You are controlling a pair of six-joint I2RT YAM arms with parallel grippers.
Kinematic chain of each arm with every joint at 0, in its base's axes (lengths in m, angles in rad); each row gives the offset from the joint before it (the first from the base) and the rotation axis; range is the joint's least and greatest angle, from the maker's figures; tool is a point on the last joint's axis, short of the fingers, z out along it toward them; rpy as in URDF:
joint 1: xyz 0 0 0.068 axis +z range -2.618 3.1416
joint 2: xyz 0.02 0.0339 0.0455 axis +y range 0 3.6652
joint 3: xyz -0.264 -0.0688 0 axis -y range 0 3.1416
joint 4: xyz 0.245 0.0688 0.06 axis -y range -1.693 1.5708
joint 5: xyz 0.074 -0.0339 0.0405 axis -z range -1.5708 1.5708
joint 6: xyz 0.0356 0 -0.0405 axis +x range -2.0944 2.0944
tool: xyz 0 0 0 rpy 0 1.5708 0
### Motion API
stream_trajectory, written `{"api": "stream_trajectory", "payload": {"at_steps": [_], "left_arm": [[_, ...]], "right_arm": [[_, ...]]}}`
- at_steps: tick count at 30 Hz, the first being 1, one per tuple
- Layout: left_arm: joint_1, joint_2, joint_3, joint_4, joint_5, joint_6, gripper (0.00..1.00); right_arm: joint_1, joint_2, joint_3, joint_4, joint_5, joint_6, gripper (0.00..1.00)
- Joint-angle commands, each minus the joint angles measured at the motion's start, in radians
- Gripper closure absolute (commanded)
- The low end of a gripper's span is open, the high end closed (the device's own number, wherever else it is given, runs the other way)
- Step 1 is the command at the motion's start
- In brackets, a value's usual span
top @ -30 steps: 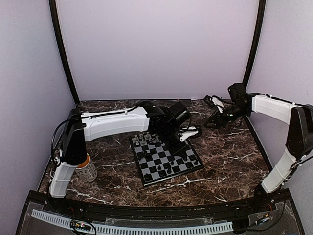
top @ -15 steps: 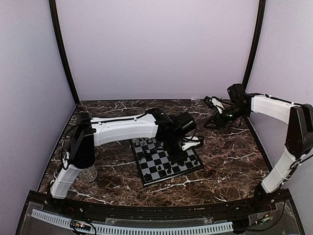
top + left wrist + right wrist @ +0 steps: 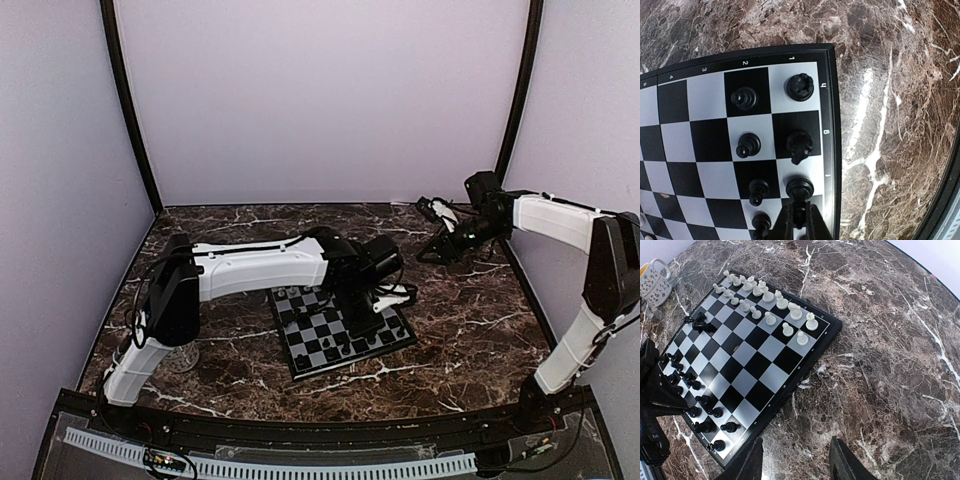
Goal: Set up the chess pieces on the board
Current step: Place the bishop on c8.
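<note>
The board (image 3: pixel 322 345) lies mid-table; it also shows in the right wrist view (image 3: pixel 760 352) and the left wrist view (image 3: pixel 705 145). White pieces (image 3: pixel 765 295) stand in two rows along one side, black pieces (image 3: pixel 695 390) along the opposite side. Black pieces (image 3: pixel 800 86) fill the corner squares below my left gripper (image 3: pixel 799 222), which is shut on a small black piece (image 3: pixel 799 211) just above the board's edge row, beside a black knight (image 3: pixel 800 187). My left gripper (image 3: pixel 366 318) hangs over the board's right part. My right gripper (image 3: pixel 797 467) is open and empty above bare marble, right of the board (image 3: pixel 437 248).
A mug (image 3: pixel 652 282) stands on the marble left of the board; it is partly hidden behind the left arm (image 3: pixel 178 358). Two black pieces (image 3: pixel 700 322) sit apart from the rows on the board. The enclosure walls ring the dark marble tabletop (image 3: pixel 470 320).
My left arm has come down, lowering the black piece toward the board. My right arm has not moved.
</note>
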Motion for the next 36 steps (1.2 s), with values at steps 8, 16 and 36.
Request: {"api": "stream_trajectory", "payload": {"at_steps": [8, 16, 36], "left_arm": [[-0.007, 0.015, 0.036, -0.019, 0.011, 0.006, 0.95], [-0.007, 0.015, 0.042, -0.023, 0.022, 0.006, 0.84], [-0.007, -0.002, 0.052, -0.013, 0.043, -0.01, 0.71]], "right_arm": [[0.002, 0.02, 0.0, 0.0, -0.013, -0.015, 0.53], [0.002, 0.026, 0.002, -0.004, -0.011, -0.017, 0.53], [0.002, 0.026, 0.003, -0.009, -0.009, -0.017, 0.53]]}}
